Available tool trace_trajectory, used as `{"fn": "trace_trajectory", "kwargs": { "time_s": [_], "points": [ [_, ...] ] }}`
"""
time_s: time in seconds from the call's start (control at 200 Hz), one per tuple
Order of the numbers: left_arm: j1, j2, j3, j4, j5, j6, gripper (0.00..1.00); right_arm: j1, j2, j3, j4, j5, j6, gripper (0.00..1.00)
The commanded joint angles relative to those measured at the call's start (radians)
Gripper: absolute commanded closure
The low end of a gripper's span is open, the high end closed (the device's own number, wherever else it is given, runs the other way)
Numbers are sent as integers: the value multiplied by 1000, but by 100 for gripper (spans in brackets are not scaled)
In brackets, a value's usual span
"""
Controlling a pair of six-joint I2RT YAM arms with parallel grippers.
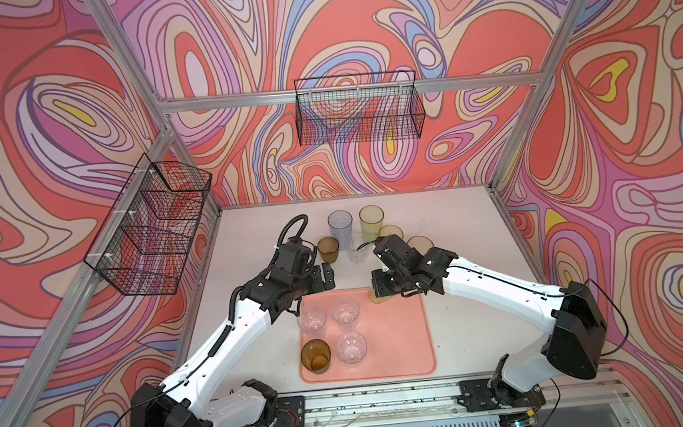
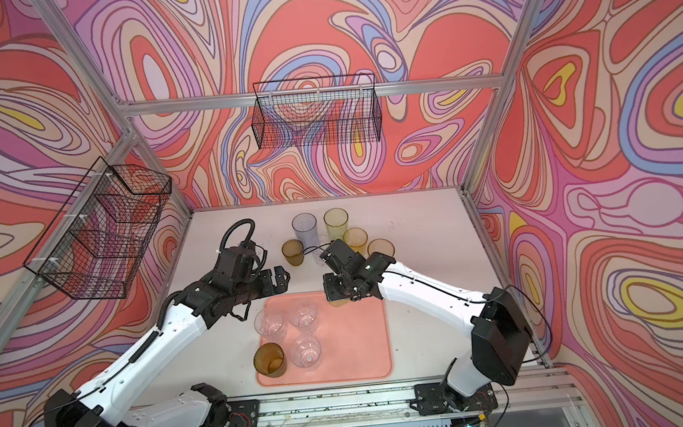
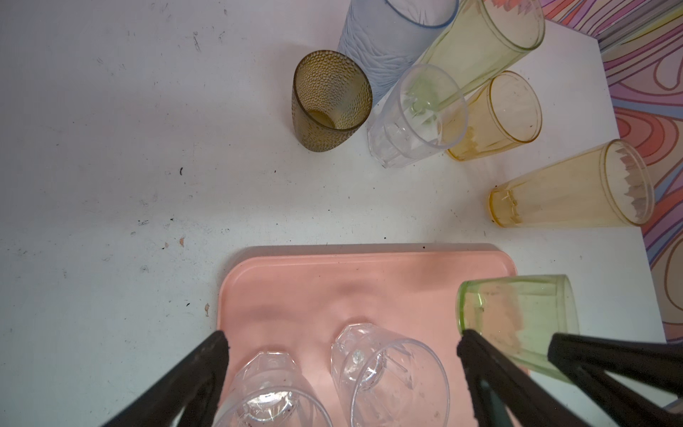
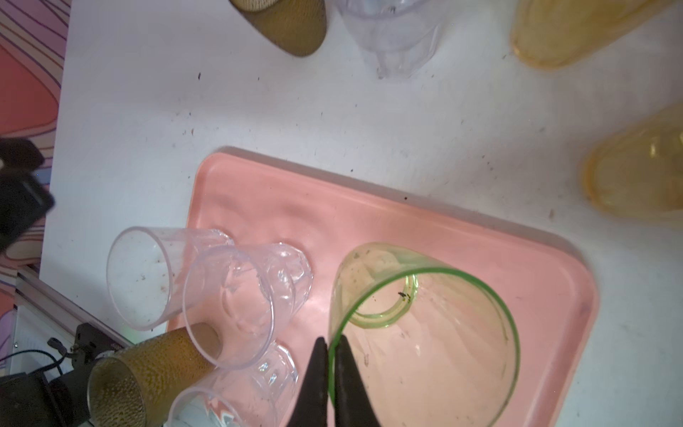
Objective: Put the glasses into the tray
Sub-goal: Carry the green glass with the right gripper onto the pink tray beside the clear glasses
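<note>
In both top views the right gripper (image 1: 379, 291) hangs over the middle of the far edge of the large flat salmon-pink plastic tray (image 1: 404, 343), with a short see-through green tumbler (image 2: 338, 302) under it. Six tumblers (image 1: 340, 227) stand on the white table (image 1: 458, 230) beyond.

From the left wrist, the left gripper (image 3: 343, 336) gapes wide and empty above two clear faceted tumblers (image 3: 384, 369).

From the right wrist, the right gripper's fingers pinch the green tumbler's rim, its base over the tray. I'd say the tumbler is still being carried. Next it must be lowered gently, then let go.
</note>
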Motion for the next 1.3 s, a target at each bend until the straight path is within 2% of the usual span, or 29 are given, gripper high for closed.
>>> {"fn": "trace_trajectory", "kwargs": {
  "time_s": [0.0, 0.285, 0.546, 0.746, 1.042, 1.297],
  "points": [
    [11, 5, -19, 33, 11, -2, 0, 50, -28, -56, -5, 40, 60, 100],
    [21, 6, -65, 91, 25, -29, 0, 177, -67, -170, 0, 91, 182, 100],
    [22, 23, -69, 113, 28, -30, 0, 258, -59, -161, -29, 108, 246, 100],
    [24, 11, -57, 113, 7, -33, 0, 304, -23, -128, -83, 161, 295, 100],
    [29, 6, -45, 104, -7, -16, 0, 368, 4, -138, -66, 158, 382, 100],
    [32, -2, -51, 104, -5, -19, 0, 373, 48, -116, -50, 135, 374, 100]
  ]
}}
